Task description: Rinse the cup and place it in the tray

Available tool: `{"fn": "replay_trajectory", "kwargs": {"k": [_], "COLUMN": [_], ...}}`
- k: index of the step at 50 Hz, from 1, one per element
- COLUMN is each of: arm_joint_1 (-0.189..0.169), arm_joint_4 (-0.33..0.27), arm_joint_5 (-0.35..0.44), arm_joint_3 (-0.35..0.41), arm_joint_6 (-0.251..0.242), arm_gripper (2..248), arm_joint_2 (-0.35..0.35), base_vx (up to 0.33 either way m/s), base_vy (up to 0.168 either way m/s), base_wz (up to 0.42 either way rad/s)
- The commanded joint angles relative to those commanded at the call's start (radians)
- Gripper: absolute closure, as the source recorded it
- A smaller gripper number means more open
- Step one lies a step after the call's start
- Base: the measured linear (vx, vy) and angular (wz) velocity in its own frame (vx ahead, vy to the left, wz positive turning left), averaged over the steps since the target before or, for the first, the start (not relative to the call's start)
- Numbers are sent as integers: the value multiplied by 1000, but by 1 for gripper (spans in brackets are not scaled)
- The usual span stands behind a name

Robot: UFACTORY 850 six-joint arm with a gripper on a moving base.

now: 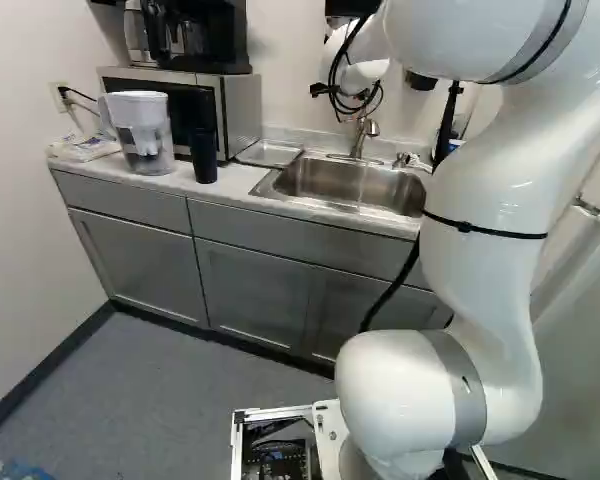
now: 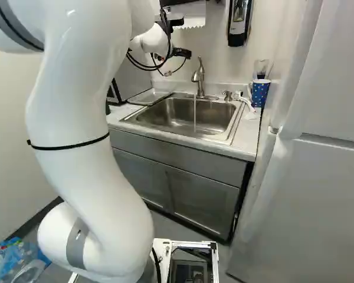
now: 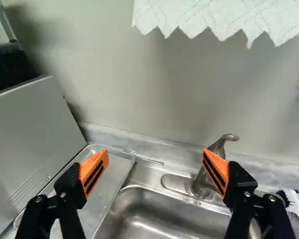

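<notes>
Now, the likeliest cup for this job is the blue polka-dot cup (image 2: 260, 92), standing on the counter (image 2: 245, 137) just beyond the sink, at the right of the right base view. A black tumbler (image 1: 203, 157) also stands by the water pitcher (image 1: 148, 140) in the left base view, and I can't settle from here which one is meant. Neither is in my grasp: my gripper (image 3: 155, 153) is empty, its two fingers spread wide near the faucet (image 2: 200, 87).

Water (image 2: 194, 117) is already falling into the sink (image 2: 165, 119), so I judge the step in hand is fetching the cup. I should lift clear of the faucet first, since its lever stands close by one finger and a nudge could alter the flow. At the cup, I'd straddle the body squarely, avoiding the brush (image 3: 290, 198) beside the sink, and close only as firmly as holds it, because wet sides may slip.

Under the stream, I'd turn the cup to wet inside and out, pour it out low over the basin, then carry it to the metal tray (image 3: 120, 167). That lies between sink and microwave (image 3: 30, 144), so I'd come down from above, settle the base flat, and only then let go.
</notes>
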Motion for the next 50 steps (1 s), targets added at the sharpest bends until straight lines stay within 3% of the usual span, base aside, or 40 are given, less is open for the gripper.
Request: {"fn": "replay_trajectory", "kwargs": {"k": [50], "arm_joint_1": [18], "arm_joint_4": [0], "arm_joint_5": [-278], "arm_joint_3": [194], "arm_joint_6": [0], "arm_gripper": [3], "arm_joint_2": [179], "base_vx": [0], "base_vy": [0], "base_wz": [0]}}
